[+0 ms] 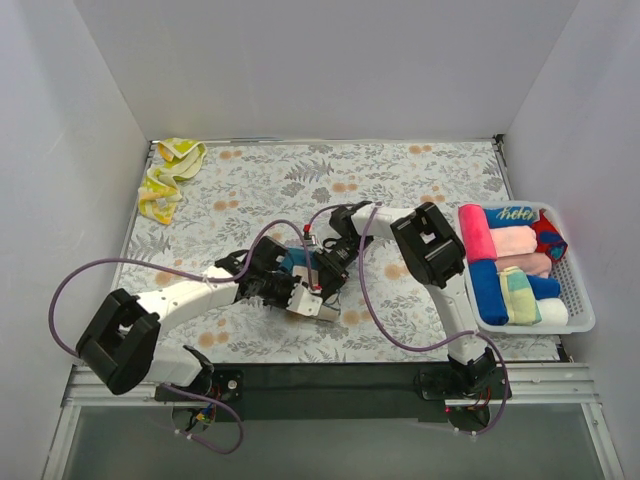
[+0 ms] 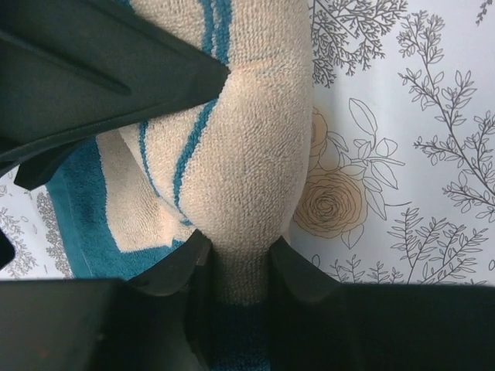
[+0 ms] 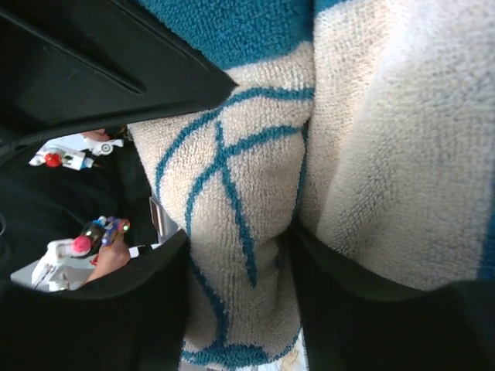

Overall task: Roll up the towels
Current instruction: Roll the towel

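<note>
From above, both arms meet near the middle of the table, a bit toward its near edge. The left gripper and the right gripper crowd close over the tan-and-blue towel. Blue and tan bits of it show between them. A yellow towel lies bunched in the far left corner, not rolled yet. The white basket at the right edge holds a row of rolled towels.

From the left wrist, the two dark fingers pinch a fat tan fold of the towel. It looks clamped tight. The fold bulges out above them, and the flowery cover shows to the right.

From the right wrist, the towel fills the gap between the fingers, and the cloth touches both sides. I cannot tell if they squeeze it or have let go.

What could go wrong? If one side lets go too soon, I think the soft roll could spring open and flop flat. The two grippers are so close that they might bump each other. And if the left one pulls up with only a fold in its pinch, the towel may come up lopsided and unroll.
</note>
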